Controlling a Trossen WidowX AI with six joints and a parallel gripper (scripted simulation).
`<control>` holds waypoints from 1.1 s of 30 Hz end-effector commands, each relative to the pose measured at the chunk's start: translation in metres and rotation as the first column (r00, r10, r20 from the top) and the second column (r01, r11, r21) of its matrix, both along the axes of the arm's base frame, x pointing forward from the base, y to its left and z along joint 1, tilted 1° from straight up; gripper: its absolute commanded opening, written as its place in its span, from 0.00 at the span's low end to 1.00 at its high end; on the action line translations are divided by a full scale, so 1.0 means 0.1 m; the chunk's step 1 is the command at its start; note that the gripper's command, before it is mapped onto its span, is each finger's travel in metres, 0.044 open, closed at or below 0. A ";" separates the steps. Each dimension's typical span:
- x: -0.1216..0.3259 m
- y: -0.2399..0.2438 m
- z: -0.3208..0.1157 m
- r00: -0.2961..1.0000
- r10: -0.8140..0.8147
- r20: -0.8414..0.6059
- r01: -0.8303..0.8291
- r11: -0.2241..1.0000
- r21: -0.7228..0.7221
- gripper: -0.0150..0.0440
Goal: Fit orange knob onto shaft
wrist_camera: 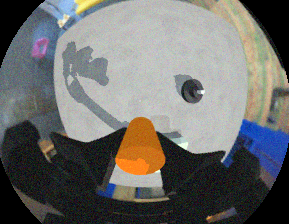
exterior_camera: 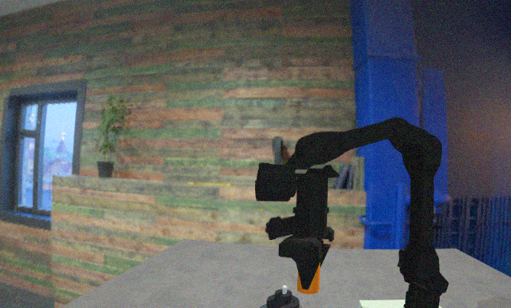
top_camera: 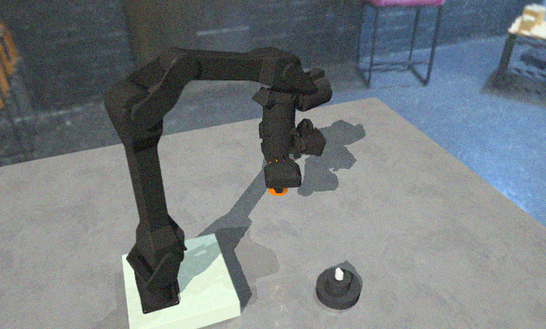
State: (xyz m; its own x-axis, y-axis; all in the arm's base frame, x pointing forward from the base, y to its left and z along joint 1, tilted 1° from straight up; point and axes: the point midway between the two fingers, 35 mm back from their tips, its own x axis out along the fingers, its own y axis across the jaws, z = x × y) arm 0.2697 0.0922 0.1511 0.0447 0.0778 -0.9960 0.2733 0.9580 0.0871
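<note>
The orange knob (top_camera: 277, 193) (exterior_camera: 314, 286) (wrist_camera: 141, 137) is held upright between the fingers, well above the table. My gripper (exterior_camera: 308, 285) (wrist_camera: 140, 132) is shut on it and points down. The knob's hole on its underside is hidden. The dark round pedestal (top_camera: 337, 300) (exterior_camera: 282, 301) (wrist_camera: 190, 97) stands on the table, apart from the knob, nearer the front in the top view. Its silver shaft (top_camera: 339, 273) (exterior_camera: 284, 289) (wrist_camera: 200, 92) stands up from the middle. In the wrist view the pedestal is up and right of the knob. The shaft's flat side is too small to tell.
The arm's pale base plate (top_camera: 218, 313) (exterior_camera: 384, 303) lies left of the pedestal in the top view. The grey table (top_camera: 430, 205) (exterior_camera: 211, 264) (wrist_camera: 145, 50) bears the arm's shadow. Its right edge runs diagonally in the top view.
</note>
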 end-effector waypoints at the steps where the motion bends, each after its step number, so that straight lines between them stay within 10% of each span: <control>1: 0.02 0.01 -0.03 1.000 -0.006 -0.003 0.006 0.999 -0.044 0.25; 33: 0.16 0.10 -1.36 1.000 -0.011 -0.004 0.011 0.998 -0.064 0.25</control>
State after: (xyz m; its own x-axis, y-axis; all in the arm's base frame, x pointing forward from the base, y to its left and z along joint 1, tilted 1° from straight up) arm 0.2852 0.1020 0.0165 0.0290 0.0153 -0.9995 0.2805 0.9596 0.0228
